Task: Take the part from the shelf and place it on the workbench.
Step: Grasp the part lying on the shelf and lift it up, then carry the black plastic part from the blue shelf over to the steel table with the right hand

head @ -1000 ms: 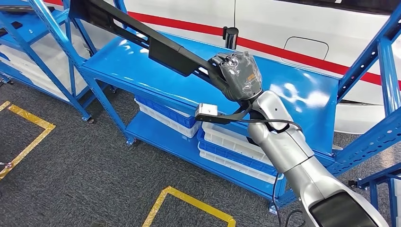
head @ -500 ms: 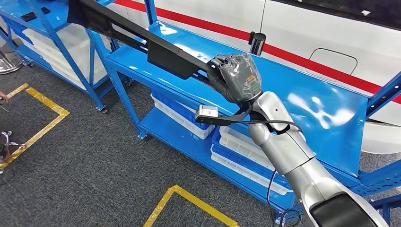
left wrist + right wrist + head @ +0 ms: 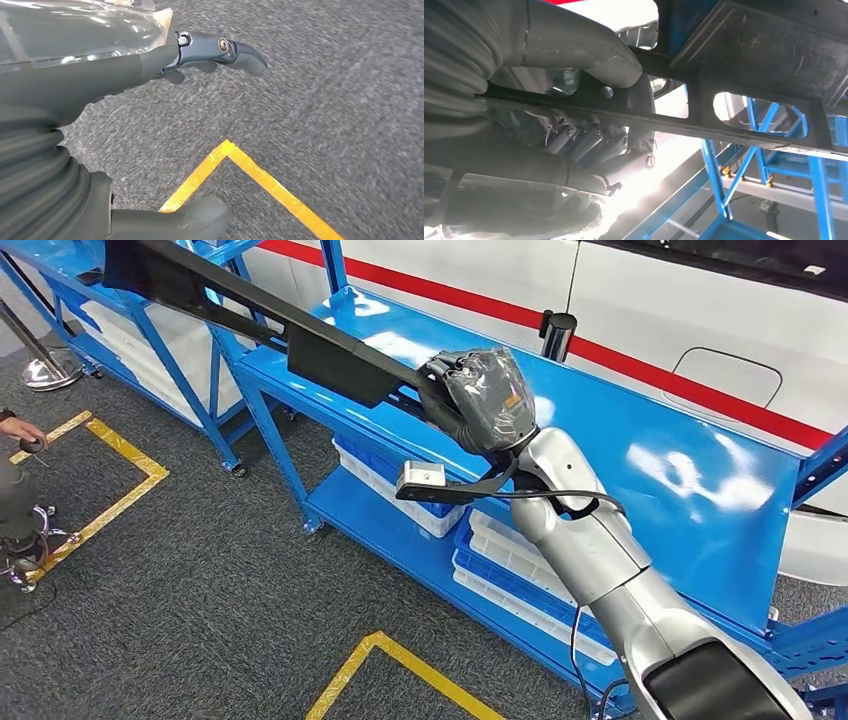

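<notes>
Right, the right hand [image 3: 485, 400] is wrapped firmly around one end of the long black part [image 3: 300, 335], fingers closed about its bar, and the part juts away up and to the left, held in the air above the top deck of the blue shelf [image 3: 640, 455]. From the right wrist view the grip is plain: the thick grey thumb lies over the top of the part's flat frame [image 3: 744, 125] while the darker fingers [image 3: 589, 142] curl in underneath it, the cut-out windows of the frame showing blue shelf posts beyond. A small grey wrist camera [image 3: 420, 480] hangs on its bracket just below the forearm. Under the top deck, white and blue trays [image 3: 520, 575] sit stacked on the lower shelf. Behind the shelf runs a white vehicle body with a red stripe [image 3: 690, 380], and a black cylinder [image 3: 557, 335] stands at the shelf's far edge. Over on the left wrist view, the left hand [image 3: 125, 100] hangs above the grey carpet, fingers spread and holding nothing, with a yellow floor line [image 3: 250, 172] cornering beneath it. At the far left of the head view a person's hand [image 3: 22, 430] holds a small dark object near another yellow marking.
</notes>
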